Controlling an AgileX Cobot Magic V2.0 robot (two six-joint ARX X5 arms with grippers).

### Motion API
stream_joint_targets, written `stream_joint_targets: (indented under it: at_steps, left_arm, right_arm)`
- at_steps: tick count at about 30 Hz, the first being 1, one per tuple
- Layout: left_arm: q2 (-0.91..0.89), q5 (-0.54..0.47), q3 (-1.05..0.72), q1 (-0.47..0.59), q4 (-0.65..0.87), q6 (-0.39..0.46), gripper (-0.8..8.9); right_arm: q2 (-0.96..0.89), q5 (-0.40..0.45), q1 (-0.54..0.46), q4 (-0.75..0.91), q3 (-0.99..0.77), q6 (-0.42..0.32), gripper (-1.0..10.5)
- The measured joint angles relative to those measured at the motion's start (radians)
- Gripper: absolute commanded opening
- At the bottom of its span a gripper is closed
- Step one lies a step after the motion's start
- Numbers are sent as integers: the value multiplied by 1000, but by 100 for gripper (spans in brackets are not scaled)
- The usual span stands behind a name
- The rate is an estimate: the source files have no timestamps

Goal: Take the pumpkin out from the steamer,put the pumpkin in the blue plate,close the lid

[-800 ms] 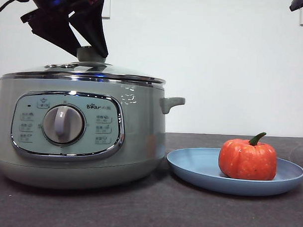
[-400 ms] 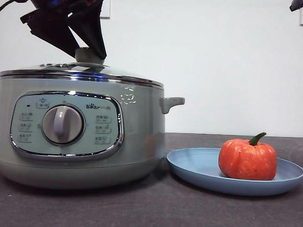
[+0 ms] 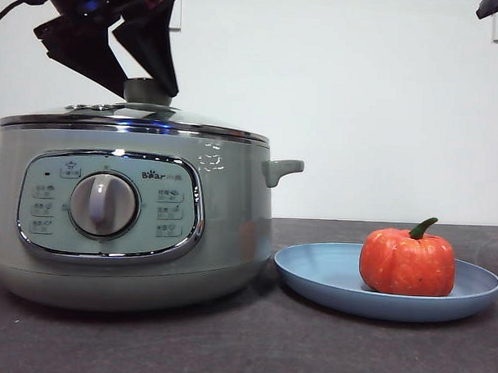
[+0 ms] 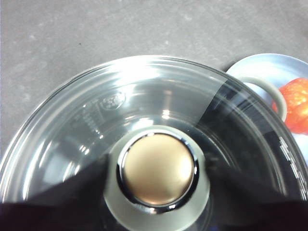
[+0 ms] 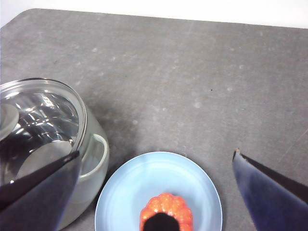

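The sage-green steamer [image 3: 231, 227] stands at the left with the glass lid [image 3: 194, 119] sitting flat on its chrome rim. My left gripper [image 3: 148, 89] hangs over the lid's knob [image 4: 156, 168], with one jaw on each side of it and slightly spread. The orange pumpkin [image 3: 407, 263] sits upright in the blue plate [image 3: 320, 271], to the right of the steamer. My right gripper [image 5: 156, 153] is open and empty, high above the plate [image 5: 144, 183] and the pumpkin [image 5: 166, 211]. It shows only as a black tip [image 3: 494, 7] in the front view.
The steamer's side handle [image 3: 282, 169] sticks out toward the plate, with a small gap between pot and plate. Dark grey tabletop [image 3: 252, 342] lies in front of both. A white wall stands behind.
The lid has settled level on the steamer's rim. The left gripper's jaws have spread a little apart around the knob. The pumpkin, the plate and the right arm have not moved.
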Motion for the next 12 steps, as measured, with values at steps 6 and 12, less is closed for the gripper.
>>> stream_joint_targets:
  at_steps: [6, 12]
  left_arm:
    - [-12, 0, 0, 0, 16, -8, 533]
    - [-137, 1, 0, 0, -32, -28, 192]
  right_arm:
    - [0, 0, 0, 0, 0, -1, 551]
    - [0, 0, 0, -20, 0, -29, 171]
